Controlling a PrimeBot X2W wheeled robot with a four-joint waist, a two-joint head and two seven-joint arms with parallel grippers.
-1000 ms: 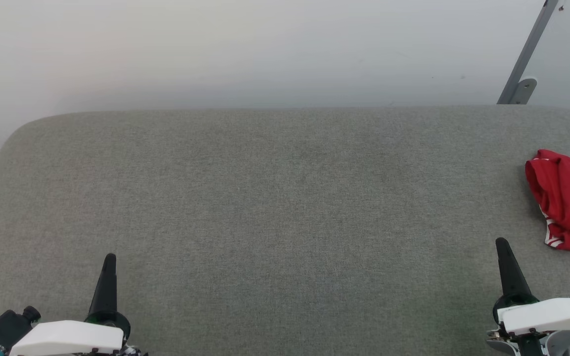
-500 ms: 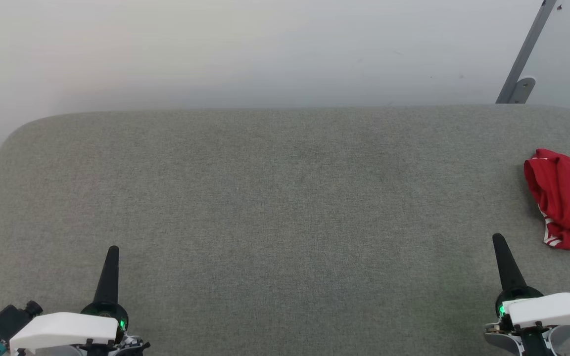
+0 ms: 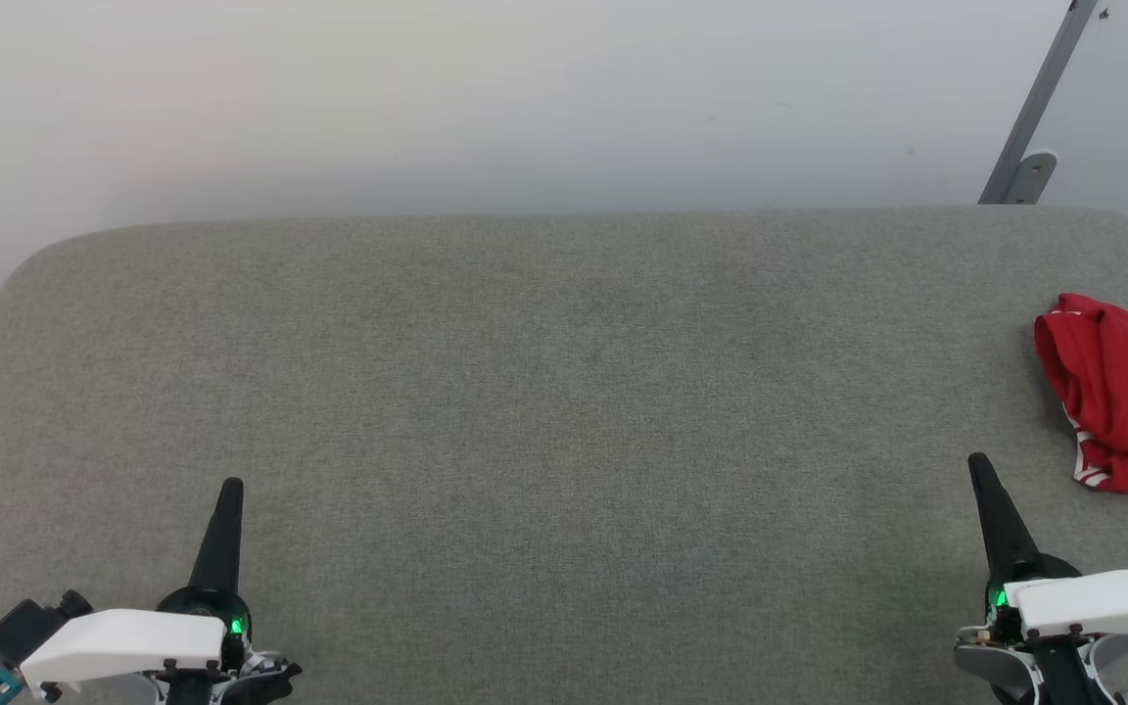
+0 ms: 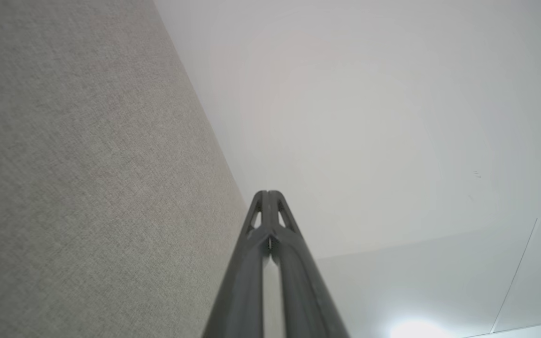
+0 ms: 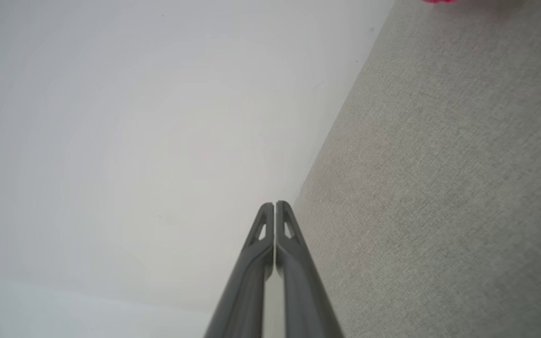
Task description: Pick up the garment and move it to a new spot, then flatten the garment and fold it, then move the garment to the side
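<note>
Garment (image 3: 1127, 411): red with thin white stripes, folded near the right edge of the worktop (image 3: 564, 392), ahead and to the right of the right fingers (image 3: 995, 519), apart from them. Left fingers (image 3: 223, 539) and right fingers: both pairs pressed closed, gripping nothing, tips toward the far rounded edge, a wide open stretch between them. Worktop: grey woven fabric; pale wall (image 3: 525, 98) behind, grey metal strut (image 3: 1039, 108) far right.

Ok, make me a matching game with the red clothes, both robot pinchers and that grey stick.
1. folded bright red garment with white stripes
2. left gripper, dark fingers
3. right gripper, dark fingers
4. slanted grey metal bar
Places, head view:
A. top right, by the wall
B. lower left, shut
C. right edge of the grey fabric surface
D. lower right, shut
Pairs: 1-C, 2-B, 3-D, 4-A
</note>
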